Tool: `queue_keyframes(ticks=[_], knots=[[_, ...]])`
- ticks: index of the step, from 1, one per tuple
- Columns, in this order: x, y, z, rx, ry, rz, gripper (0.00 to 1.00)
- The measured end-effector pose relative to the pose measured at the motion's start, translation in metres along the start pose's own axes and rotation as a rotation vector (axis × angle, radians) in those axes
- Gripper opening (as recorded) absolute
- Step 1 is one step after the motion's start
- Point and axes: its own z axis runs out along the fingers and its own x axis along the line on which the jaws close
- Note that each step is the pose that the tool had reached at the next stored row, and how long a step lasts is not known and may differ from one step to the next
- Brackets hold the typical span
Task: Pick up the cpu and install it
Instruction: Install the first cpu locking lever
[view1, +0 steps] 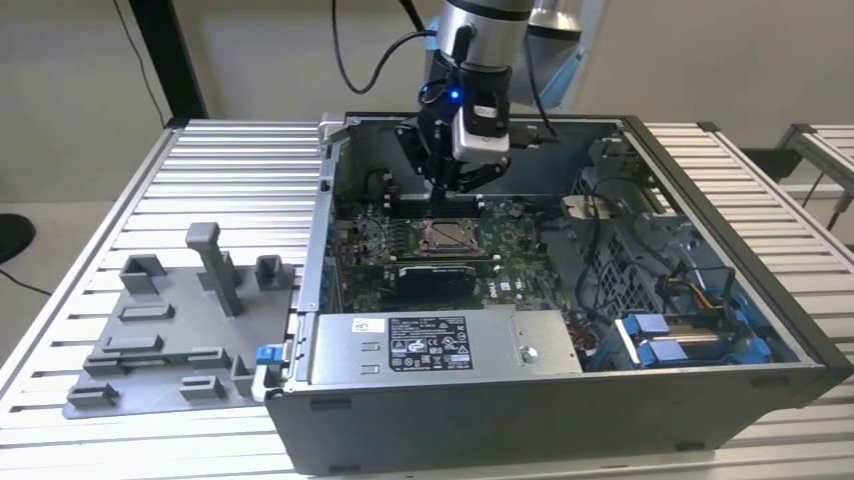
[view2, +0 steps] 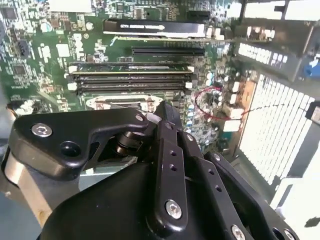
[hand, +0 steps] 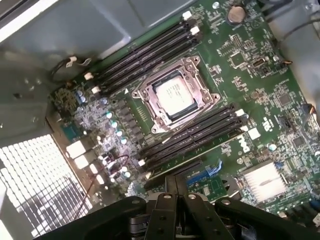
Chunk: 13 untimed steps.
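Toward the bench's left edge in the exterior view a grey fixture tray (view1: 167, 340) sits untouched; rightward, inside the open computer case (view1: 747, 395), the cpu (hand: 174, 97) already lies within the socket frame (hand: 176, 94). Above it the gripper (view1: 449, 192) hangs, fingers drawn together, grasping nothing. My worry: a slightly skewed chip could bend socket pins if pressed.
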Motion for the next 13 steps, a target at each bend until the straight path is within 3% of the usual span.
queue_keyframes(ticks=[13], knots=[[0.0,0.0,0.0,0.0239,-0.0157,-0.234,0.0]])
